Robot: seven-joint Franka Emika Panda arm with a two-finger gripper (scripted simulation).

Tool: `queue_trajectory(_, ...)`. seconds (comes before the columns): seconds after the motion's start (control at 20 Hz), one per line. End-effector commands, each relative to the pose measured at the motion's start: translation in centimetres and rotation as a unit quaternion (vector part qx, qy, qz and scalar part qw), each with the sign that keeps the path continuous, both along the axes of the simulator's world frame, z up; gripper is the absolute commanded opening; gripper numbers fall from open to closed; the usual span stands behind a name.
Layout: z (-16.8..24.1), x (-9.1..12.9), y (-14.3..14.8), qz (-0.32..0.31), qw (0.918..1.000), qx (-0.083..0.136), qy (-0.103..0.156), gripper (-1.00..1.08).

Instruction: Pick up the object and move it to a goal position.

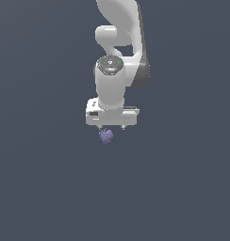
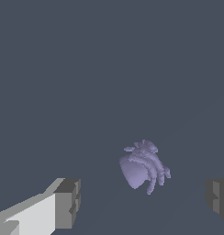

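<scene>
in the wrist view we see the gripper [image 2: 143, 202] nearest to us, its two dark fingertip pads [image 2: 68, 202] spread wide apart, one at each side of the frame, with nothing between them touching either pad. so we read the jaws as standing open and holding nothing.

just beyond the pads, in the gap between them but nearer the one that is cut off at the frame's edge, lies the object [image 2: 143, 170]: a small lavender-purple lump, smooth and rounded on one side and ridged with short spiky ribs on the other. it rests on the plain dark grey ground [image 2: 109, 69], apart from both fingers. the ground shows no edge, corner or marking in either view, so we cannot place the lump by any border of it.

in the exterior view we see the gripper [image 1: 111, 127] pointing straight down, its white body broad and only the short finger stubs showing beneath. the object [image 1: 106, 136] sits directly under it, towards the exterior view's left of the hand's middle, much narrower than the hand. whether a fingertip touches it there we cannot tell. farther back the white arm [image 1: 118, 47] rises from the hand and leaves the frame at the top.
</scene>
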State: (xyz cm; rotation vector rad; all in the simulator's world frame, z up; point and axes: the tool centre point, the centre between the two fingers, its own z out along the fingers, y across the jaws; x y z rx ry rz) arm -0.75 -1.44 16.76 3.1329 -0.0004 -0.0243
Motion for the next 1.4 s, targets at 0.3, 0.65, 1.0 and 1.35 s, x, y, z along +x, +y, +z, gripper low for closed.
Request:
queue_trajectory(0.3,0.4,0.1,-0.3,0.003,1.0000,0.005,-0.005,1.00)
queue_trajectory(0.65,0.7,0.1,-0.5,0.005,0.9999,0.008,-0.009,1.00)
queue_trajectory(1.0,0.5,0.0,-0.6,0.011,0.9999,0.008,-0.009,1.00)
queue_trajectory(1.35,-0.8,-0.4,-1.1,0.048,0.9988,0.007,-0.008,1.00)
